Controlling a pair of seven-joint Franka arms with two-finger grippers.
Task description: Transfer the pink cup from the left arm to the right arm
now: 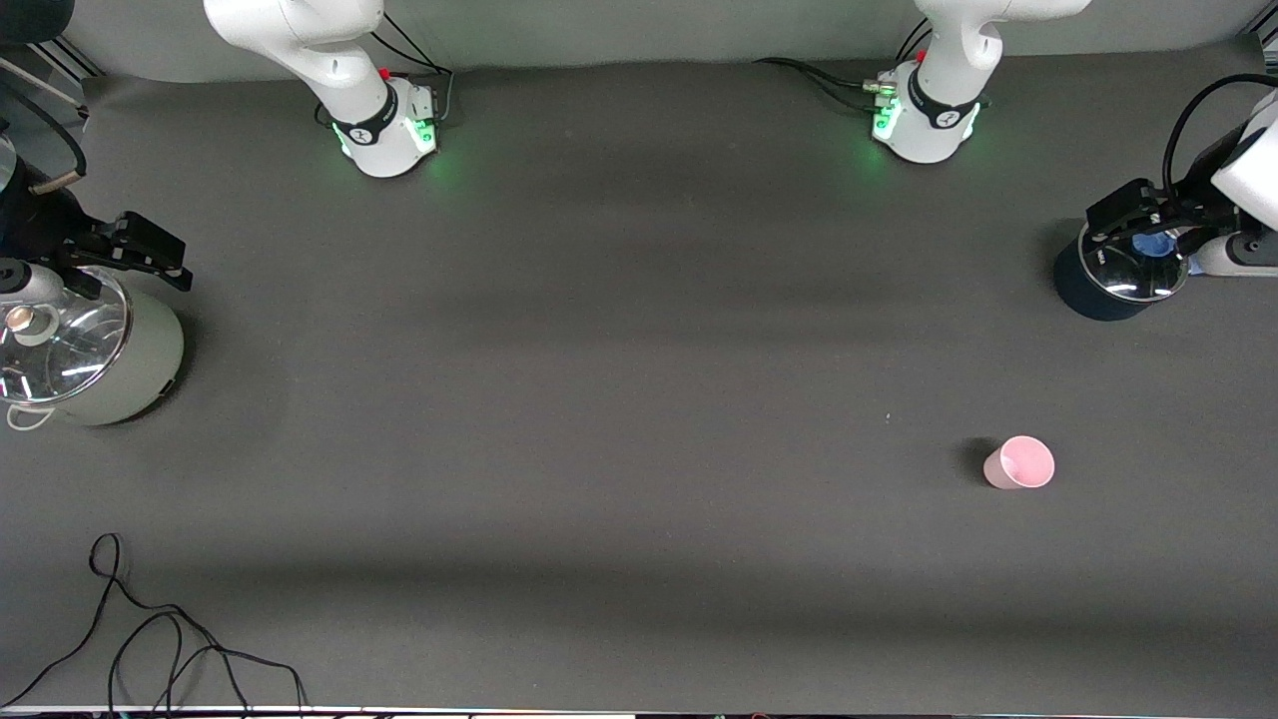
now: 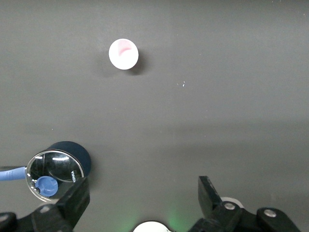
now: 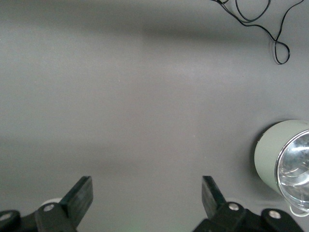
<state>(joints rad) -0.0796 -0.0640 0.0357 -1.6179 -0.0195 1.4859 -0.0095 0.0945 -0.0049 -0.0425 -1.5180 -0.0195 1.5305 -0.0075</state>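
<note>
pink cup [image 1: 1019, 463] stands upright on the grey table [image 1: 619, 399], lower right of the front frame. left gripper [image 1: 1138, 222] hangs over bare table beside the dark blue pot [image 1: 1103, 290], fingers spread, empty. right gripper [image 1: 135, 255] hangs over bare table beside the pale green pot [image 1: 120, 369], fingers spread, empty.

My black fingers [image 2: 72, 205] look matt plastic, over a matt dark grey cloth-like table [image 1: 619, 399]; pink cup [image 1: 1019, 463] smooth plastic, both pot lids [image 1: 60, 345] glossy glass, green pot [image 1: 130, 364] satin, blue pot [image 1: 1093, 290] matt.
</note>
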